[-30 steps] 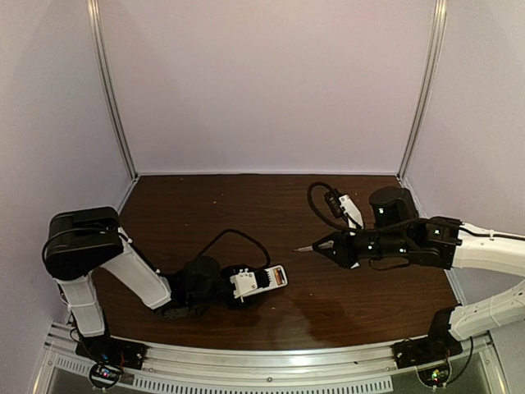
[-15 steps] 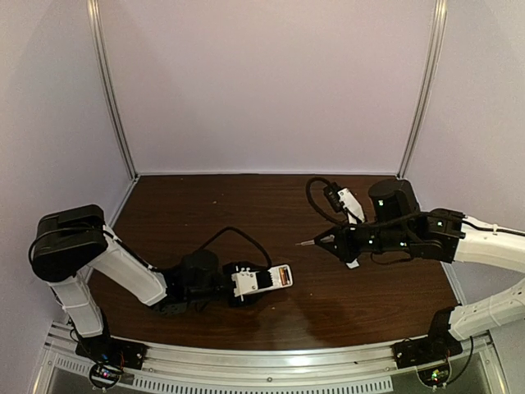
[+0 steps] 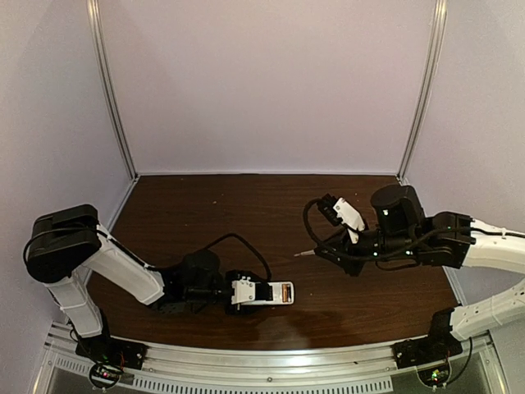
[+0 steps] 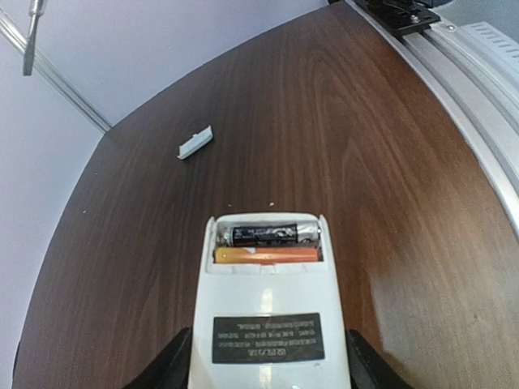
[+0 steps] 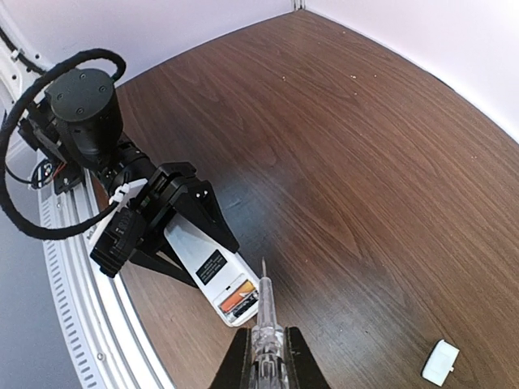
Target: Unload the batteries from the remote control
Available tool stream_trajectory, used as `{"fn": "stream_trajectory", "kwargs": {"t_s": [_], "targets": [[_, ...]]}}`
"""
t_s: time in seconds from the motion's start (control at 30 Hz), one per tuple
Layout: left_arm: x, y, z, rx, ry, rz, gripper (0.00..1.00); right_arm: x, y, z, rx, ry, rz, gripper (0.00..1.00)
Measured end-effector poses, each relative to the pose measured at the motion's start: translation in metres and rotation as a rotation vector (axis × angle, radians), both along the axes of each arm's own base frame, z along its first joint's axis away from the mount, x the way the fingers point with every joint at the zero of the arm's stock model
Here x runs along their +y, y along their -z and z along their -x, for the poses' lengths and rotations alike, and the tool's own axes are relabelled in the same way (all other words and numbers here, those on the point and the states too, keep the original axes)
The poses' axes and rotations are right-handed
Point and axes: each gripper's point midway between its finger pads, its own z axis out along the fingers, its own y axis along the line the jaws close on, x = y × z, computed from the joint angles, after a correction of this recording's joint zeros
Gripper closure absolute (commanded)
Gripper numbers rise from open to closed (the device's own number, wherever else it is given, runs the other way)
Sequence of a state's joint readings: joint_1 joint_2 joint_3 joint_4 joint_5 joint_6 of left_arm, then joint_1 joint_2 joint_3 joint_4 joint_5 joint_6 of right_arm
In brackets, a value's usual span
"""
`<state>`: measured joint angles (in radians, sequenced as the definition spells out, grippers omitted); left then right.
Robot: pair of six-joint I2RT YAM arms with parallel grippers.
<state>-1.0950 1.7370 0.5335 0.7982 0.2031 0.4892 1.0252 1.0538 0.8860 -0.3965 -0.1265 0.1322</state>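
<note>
Remote (image 4: 268, 324) shifted nearer, clamped in your left claw (image 4: 268, 369). Batteries (image 4: 266, 243), axes near-far, sit near-left of your right claw's (image 5: 266, 369) gripped screwdriver (image 5: 264, 312).

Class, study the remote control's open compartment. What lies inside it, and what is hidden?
Inside the remote control lie a dark battery nearest the end and an orange battery beside it. The compartment's edge partly covers the orange one.
</note>
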Motion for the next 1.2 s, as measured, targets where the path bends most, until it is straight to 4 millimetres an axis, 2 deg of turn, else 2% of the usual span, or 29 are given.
{"fn": "stream_trajectory", "kwargs": {"t_s": [0.23,0.43,0.7,0.9,1.2], "targets": [[0.002,0.013,0.021,0.057,0.106,-0.045,1.00,0.011,0.011,0.025,-0.033,-0.125,0.077,1.00],[0.000,0.012,0.026,0.088,0.133,-0.039,1.00,0.022,0.022,0.038,-0.028,-0.184,0.139,1.00],[-0.002,0.007,0.027,0.114,0.133,-0.014,1.00,0.024,0.029,0.042,-0.032,-0.205,0.197,1.00],[-0.003,0.007,0.030,0.125,0.146,-0.010,1.00,0.028,0.047,0.043,-0.007,-0.216,0.253,1.00],[-0.003,0.007,0.033,0.115,0.168,-0.011,1.00,0.032,0.062,0.043,-0.002,-0.215,0.298,1.00]]}}
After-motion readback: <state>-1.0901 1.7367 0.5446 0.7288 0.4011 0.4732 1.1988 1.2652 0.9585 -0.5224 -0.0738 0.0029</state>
